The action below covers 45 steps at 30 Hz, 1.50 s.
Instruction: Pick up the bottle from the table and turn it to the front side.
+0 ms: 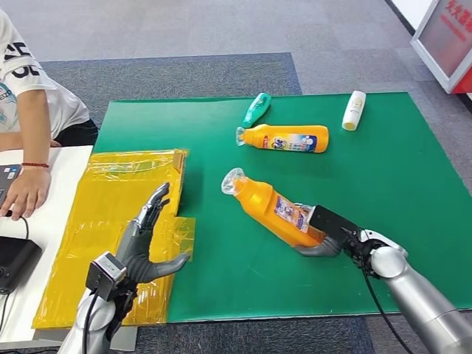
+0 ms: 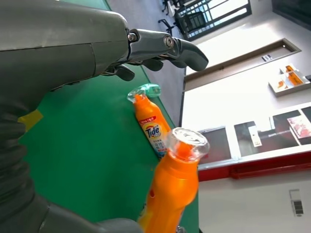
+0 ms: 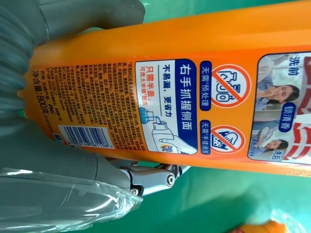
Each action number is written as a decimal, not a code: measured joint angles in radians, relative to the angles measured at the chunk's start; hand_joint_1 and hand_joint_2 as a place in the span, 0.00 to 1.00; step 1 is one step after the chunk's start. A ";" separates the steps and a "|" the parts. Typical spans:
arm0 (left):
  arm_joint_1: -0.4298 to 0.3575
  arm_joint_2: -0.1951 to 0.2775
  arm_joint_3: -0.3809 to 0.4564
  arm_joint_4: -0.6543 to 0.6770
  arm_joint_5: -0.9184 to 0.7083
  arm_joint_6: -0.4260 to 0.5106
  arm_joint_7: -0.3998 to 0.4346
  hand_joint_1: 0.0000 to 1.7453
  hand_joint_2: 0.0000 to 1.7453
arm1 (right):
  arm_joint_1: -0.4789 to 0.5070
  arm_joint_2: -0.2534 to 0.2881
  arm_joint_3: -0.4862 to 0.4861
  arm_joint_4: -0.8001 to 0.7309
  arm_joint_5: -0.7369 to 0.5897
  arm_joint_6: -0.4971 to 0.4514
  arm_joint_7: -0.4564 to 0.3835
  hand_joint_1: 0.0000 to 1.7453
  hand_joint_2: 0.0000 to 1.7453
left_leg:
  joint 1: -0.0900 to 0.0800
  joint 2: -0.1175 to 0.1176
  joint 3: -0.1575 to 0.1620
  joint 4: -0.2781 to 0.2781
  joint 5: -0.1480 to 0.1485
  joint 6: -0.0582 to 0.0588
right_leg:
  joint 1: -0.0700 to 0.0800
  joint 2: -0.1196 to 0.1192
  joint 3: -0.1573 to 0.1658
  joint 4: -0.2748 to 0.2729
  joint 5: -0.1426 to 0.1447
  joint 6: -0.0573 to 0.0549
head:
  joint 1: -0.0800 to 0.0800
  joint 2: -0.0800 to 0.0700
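Observation:
An orange detergent bottle [image 1: 267,206] with a clear cap lies slanted over the green mat [image 1: 400,192], cap toward the yellow bag. My right hand [image 1: 328,234] grips its base end from the right. In the right wrist view the bottle [image 3: 176,97] shows its back label with fine print and a barcode, and my right hand [image 3: 73,165] wraps its lower end. Whether the bottle touches the mat I cannot tell. My left hand [image 1: 146,240] hovers open over the yellow bag, fingers spread. In the left wrist view this hand [image 2: 73,53] faces the bottle's cap [image 2: 187,143].
A second orange Tide bottle [image 1: 287,138], a green bottle [image 1: 257,109] and a white bottle [image 1: 353,110] lie at the mat's far side. A yellow plastic bag [image 1: 105,214] covers the mat's left part. A person's arm [image 1: 30,169] rests on a white table [image 1: 61,184] at the left.

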State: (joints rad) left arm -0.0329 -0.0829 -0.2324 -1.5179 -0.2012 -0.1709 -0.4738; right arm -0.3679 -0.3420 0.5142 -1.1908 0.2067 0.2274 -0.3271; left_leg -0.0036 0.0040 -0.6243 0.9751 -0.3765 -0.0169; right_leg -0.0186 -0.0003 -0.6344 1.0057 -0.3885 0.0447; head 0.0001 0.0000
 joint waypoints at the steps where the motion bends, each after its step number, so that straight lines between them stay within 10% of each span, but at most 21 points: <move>1: 0.001 0.000 0.001 -0.001 -0.002 -0.001 0.002 0.00 1.00 | 0.009 0.002 -0.015 -0.009 0.003 0.000 -0.006 1.00 1.00 | 0.000 0.000 0.000 0.000 0.000 0.000 | 0.000 0.000 0.000 0.000 0.000 0.000 | 0.000 0.000; 23: 0.020 -0.021 0.013 -0.032 -0.029 -0.017 0.034 0.00 1.00 | 0.220 0.242 -0.331 -0.244 -0.063 0.112 -0.182 1.00 1.00 | 0.000 0.000 -0.002 0.000 0.000 0.000 | 0.000 0.000 -0.003 0.000 -0.001 -0.001 | 0.000 0.000; 45: -0.035 -0.022 -0.015 -0.007 -0.013 -0.023 0.034 0.00 1.00 | 0.168 0.281 -0.303 -0.137 -0.150 0.255 -0.213 1.00 1.00 | 0.000 0.000 -0.004 0.000 0.000 0.000 | 0.000 0.000 -0.004 0.000 -0.001 -0.001 | 0.000 0.000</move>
State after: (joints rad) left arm -0.0677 -0.1049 -0.2479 -1.5250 -0.2140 -0.1938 -0.4398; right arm -0.1997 -0.0610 0.2113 -1.3282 0.0570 0.4822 -0.5402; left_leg -0.0036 0.0040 -0.6279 0.9751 -0.3764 -0.0171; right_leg -0.0185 -0.0004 -0.6385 1.0059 -0.3892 0.0439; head 0.0000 0.0000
